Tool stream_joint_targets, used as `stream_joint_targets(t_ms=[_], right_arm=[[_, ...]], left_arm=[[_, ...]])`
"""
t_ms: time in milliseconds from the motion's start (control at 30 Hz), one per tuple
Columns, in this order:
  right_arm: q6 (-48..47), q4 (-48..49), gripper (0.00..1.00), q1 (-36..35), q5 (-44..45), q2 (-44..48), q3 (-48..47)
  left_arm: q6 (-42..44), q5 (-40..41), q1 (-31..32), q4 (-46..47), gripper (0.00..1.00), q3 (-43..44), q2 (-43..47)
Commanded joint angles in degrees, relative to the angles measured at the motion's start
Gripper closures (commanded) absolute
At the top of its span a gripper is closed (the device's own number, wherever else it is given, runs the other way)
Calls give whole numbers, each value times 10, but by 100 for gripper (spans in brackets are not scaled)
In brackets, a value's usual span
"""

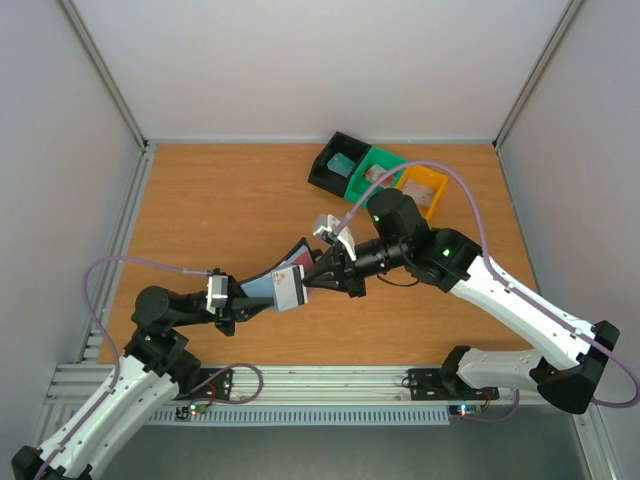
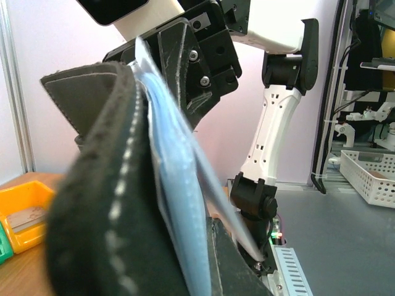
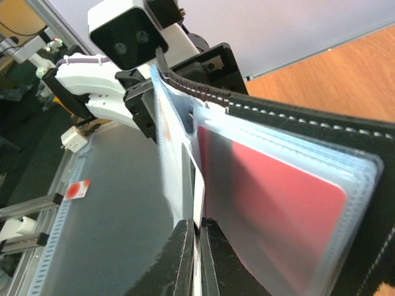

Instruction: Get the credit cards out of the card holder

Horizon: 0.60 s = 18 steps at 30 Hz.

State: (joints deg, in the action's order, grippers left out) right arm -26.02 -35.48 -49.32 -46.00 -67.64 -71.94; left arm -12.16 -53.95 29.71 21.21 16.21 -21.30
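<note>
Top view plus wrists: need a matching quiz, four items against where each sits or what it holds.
Items:
1 black tray
2 orange tray
3 red card
4 white card

Place or state:
a in a clear pocket of the card holder
b right end of the tray row
c pinched by the right gripper
d has a teal card inside

Pairs: 1-d, 2-b, 3-a, 4-c
</note>
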Motion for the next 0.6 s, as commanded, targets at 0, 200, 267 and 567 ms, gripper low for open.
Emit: stream_joint_targets(t_ms=[0,200,267,567], right_arm=[[-3,-3,95,7,-3,5,4],[9,31,96,7,-32,-10,8],[11,39,96,7,-43,-10,11],[53,95,81,1,-88,-37,20]], left_arm=[[-1,-10,1,38,100,-2,9],[-1,-10,1,39,100,-2,9],[-1,-10,1,39,100,-2,8],[-1,-10,1,40,100,-3,6]])
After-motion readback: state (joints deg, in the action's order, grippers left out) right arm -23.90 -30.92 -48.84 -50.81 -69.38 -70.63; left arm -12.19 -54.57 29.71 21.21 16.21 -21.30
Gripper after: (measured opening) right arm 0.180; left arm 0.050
